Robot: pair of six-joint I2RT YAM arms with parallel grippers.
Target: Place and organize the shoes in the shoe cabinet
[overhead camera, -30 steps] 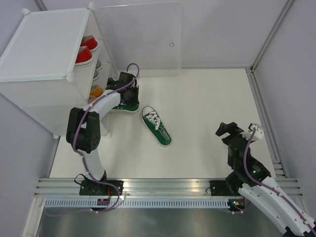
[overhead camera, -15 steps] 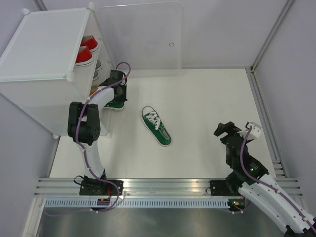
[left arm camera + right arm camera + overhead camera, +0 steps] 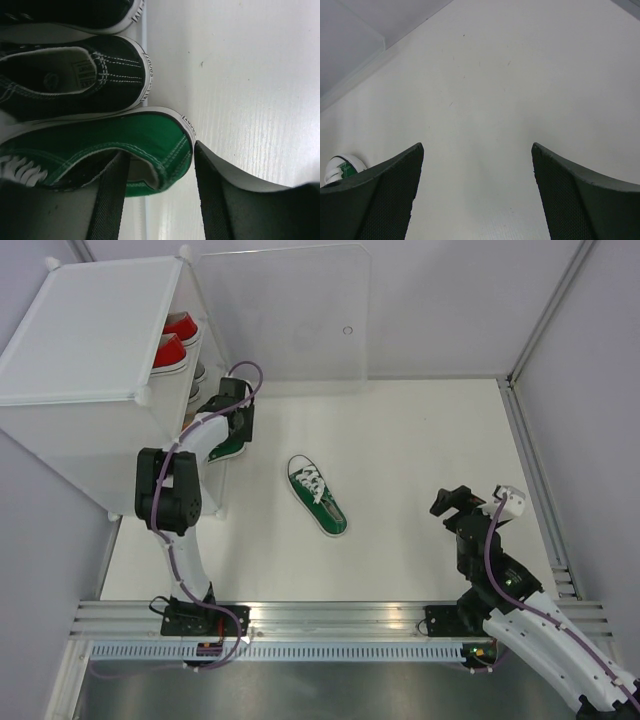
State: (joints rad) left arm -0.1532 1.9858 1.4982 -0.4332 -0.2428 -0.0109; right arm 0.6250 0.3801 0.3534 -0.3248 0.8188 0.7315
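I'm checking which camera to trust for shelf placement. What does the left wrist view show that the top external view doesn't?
Only the left wrist view: black shoes lying right beside the green shoe, and its heel between the fingers.
Only the top view: the other green shoe on the table, red shoes in the cabinet, the open door, the right gripper.
Both: the left gripper at the cabinet's mouth with that green shoe.
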